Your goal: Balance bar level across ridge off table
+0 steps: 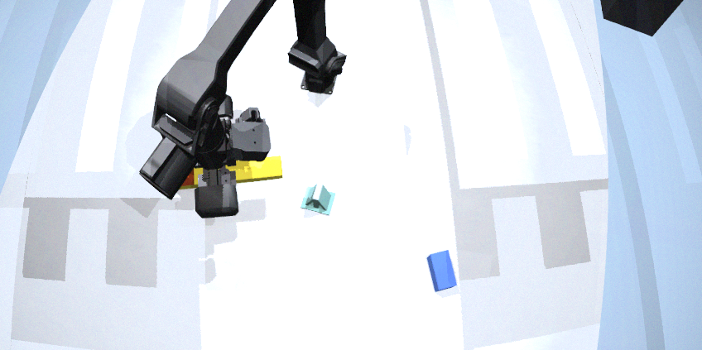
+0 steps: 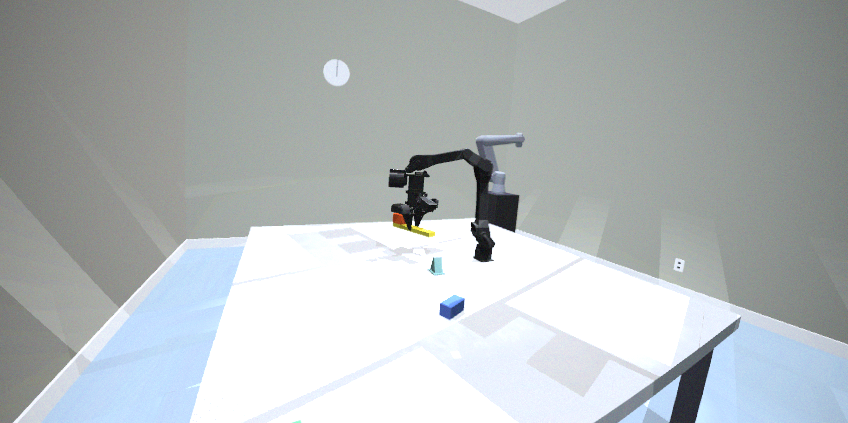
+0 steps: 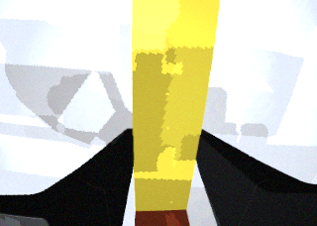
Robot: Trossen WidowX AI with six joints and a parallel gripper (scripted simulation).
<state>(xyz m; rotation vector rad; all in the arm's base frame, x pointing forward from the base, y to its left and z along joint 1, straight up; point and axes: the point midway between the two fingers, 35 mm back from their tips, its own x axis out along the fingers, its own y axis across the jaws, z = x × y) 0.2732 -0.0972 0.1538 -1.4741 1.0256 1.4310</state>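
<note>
A blue block [image 1: 441,270] lies on the white table [image 1: 516,100], well apart from anything else, with its long side running toward the near edge in the top view. In the exterior view a round white wall clock [image 2: 336,72] hangs high on the grey-green wall, and a white wall socket [image 2: 678,264] sits low on the right-hand wall. A black box [image 2: 505,210] stands at the table's far edge with a grey bent pipe-like stand [image 2: 496,145] rising from it.
</note>
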